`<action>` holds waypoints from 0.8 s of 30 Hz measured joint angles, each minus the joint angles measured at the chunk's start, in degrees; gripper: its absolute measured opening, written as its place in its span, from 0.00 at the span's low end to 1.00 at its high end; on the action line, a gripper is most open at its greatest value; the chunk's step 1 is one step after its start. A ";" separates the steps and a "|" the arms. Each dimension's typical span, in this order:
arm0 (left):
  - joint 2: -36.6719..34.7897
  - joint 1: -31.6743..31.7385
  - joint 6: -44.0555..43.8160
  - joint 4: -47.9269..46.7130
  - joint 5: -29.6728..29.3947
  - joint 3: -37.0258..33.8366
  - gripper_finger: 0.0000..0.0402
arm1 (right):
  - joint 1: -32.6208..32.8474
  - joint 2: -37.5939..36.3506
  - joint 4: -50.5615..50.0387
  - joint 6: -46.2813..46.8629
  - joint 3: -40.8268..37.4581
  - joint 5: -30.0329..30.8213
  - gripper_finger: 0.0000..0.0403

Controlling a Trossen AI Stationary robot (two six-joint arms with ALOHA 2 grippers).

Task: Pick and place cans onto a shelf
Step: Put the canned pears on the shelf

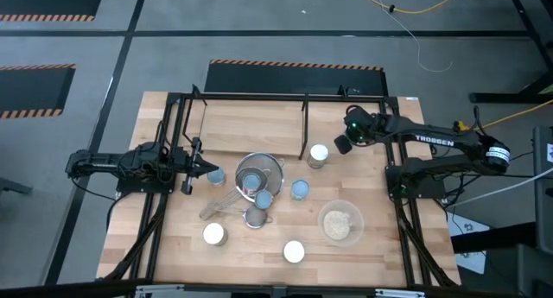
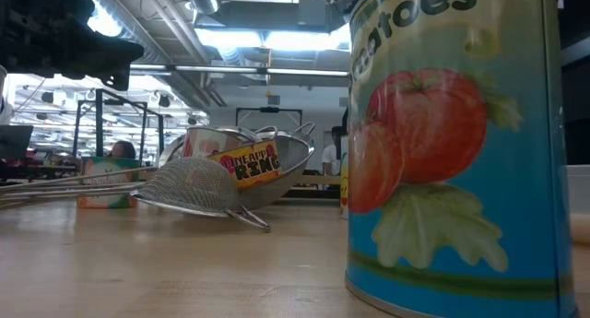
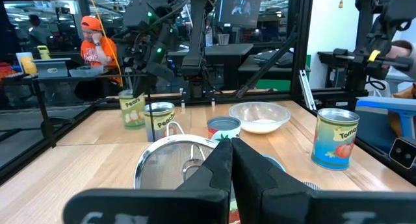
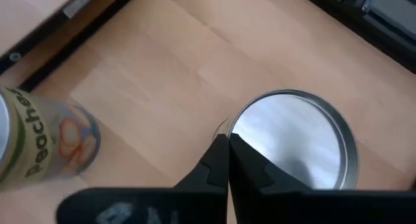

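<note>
Mesh strainers (image 1: 257, 184) were clustered just beyond the left gripper; a glass bowl (image 1: 340, 222) lay nearer the right gripper.

Tomato can (image 2: 456, 152) fills the low view, top cut off, label reads only "matoes". Peaches can (image 4: 42, 143) beside the right gripper's fingers (image 4: 224, 165) blurred, cut at the edge. Mesh strainer (image 3: 175, 162) partly hidden behind left fingers (image 3: 227, 165).

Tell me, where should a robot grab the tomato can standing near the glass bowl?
Grip the tomato can around its curved side, coming straight down from above with the fingers spread wider than the lid. It stands upright, flat top up, and the glass bowl sits apart from it, so opposite sides look free.
</note>
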 joint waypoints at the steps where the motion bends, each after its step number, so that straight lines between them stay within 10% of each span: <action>1: -0.01 0.01 0.00 -0.02 0.00 0.00 0.00 | 0.00 -0.11 -1.16 -0.37 0.68 -0.36 0.00; 24: 0.00 0.02 0.02 -0.02 0.01 -0.02 0.00 | 0.20 -0.25 -11.66 -20.82 37.87 -0.54 0.00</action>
